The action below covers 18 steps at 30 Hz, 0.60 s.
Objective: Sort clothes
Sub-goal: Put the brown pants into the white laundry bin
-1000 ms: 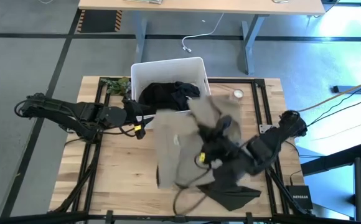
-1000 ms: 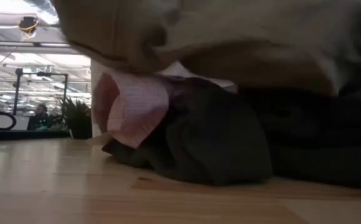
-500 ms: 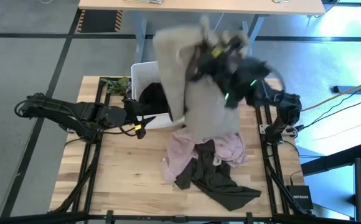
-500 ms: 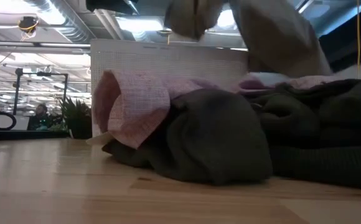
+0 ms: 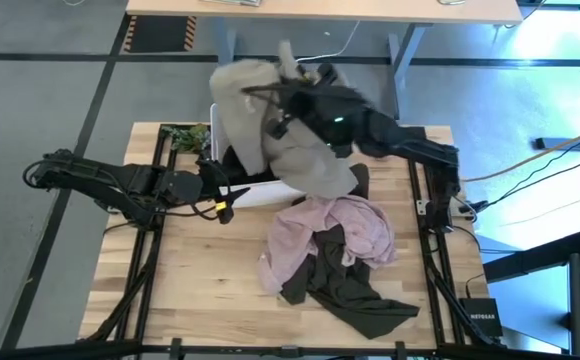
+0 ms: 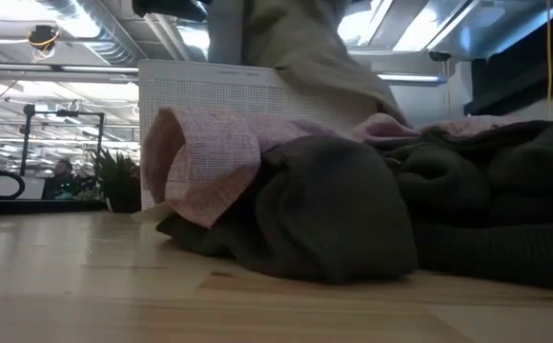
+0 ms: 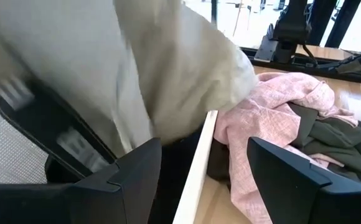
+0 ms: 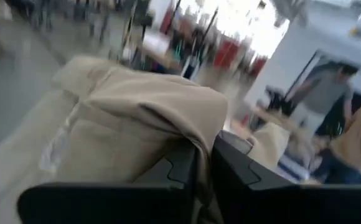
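Beige-tan fabric hangs over the white plastic bin [image 5: 238,190] at the far edge of the table [image 5: 185,270]: the beige-tan garment [image 5: 270,125] is pinched in the right end effector [image 5: 288,95], whose two dark fingers [image 8: 180,168] stand almost together with a fold of the cloth caught between them, as the right wrist view shows. That arm reaches from the right edge across to above the bin, and the garment drapes down from it over the bin's near right rim. Inside the bin, partly covered, lies a black garment [image 5: 240,160]. The left end effector [image 5: 222,203] sits low at the bin's near left corner, its fingers [image 7: 121,186] partly open with nothing between them; its wrist view looks along the bin's rim with the beige cloth hanging just ahead. Near the middle of the table, toward the right edge, a heap remains: the dusty pink garment [image 5: 315,235] lies on top and to the far side, touching and partly overlapped by the dark olive-grey garment [image 5: 345,295], which spreads toward the near edge. The low view shows the same heap, pink [image 6: 210,162] over olive-grey [image 6: 334,219], with the bin's perforated wall [image 6: 191,90] behind it. A small green plant [image 5: 185,137] stands at the far left corner of the table beside the bin.
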Tool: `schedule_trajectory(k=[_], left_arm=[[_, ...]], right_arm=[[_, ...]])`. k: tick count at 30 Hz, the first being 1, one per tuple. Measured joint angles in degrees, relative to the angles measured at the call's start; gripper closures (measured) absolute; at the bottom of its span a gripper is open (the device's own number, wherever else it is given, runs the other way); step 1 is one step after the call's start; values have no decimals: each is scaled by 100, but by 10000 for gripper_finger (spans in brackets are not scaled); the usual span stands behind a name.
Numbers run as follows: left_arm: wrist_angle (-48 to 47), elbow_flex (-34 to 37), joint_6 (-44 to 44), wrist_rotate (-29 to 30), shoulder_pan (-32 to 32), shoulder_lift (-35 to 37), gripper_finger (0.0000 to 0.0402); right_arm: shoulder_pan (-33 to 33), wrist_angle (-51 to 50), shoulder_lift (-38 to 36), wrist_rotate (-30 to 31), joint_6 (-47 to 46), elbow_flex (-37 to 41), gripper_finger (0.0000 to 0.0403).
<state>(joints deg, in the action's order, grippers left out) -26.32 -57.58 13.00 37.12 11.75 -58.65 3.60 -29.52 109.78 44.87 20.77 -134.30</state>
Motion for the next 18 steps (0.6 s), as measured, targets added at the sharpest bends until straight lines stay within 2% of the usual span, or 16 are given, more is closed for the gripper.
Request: schedule_trajectory(k=[5, 11, 18], left_arm=[[-3, 0, 12, -1, 2, 0, 169], [-12, 0, 19, -2, 2, 0, 169], [-23, 0, 28, -2, 2, 0, 169]], right_arm=[[29, -1418, 246, 41, -571, 0, 293], [-193, -2916, 74, 197, -886, -4, 219], [-771, -5007, -354, -913, -2258, -14, 176]])
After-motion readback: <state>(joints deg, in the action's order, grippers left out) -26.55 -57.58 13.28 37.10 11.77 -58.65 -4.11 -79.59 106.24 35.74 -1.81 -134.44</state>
